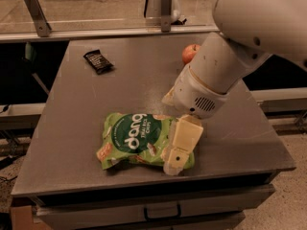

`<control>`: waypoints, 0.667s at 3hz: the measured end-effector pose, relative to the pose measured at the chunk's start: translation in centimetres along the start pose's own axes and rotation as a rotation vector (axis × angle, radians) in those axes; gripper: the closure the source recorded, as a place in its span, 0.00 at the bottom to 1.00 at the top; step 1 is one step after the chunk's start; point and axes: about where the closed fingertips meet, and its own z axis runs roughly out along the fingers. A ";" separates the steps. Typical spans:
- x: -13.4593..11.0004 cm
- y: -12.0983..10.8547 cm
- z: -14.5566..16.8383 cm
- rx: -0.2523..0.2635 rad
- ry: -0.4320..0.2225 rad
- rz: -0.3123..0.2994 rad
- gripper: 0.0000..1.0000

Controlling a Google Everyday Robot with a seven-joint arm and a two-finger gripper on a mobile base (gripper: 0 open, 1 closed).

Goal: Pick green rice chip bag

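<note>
camera view: gripper (175, 163) over bag (130, 138)

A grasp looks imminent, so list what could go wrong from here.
1. The gripper sits at the right end of the green rice chip bag, not over its middle; a grasp there may catch only crinkly film and slip.
2. The bag lies near the front edge of the table, so a nudge could push it off.
3. The arm covers part of the apple; a swing might knock it.
</note>
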 end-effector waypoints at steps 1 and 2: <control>-0.1 0.1 2.0 -0.006 -0.023 -0.008 0.00; -0.3 -0.7 3.7 0.010 -0.052 -0.007 0.18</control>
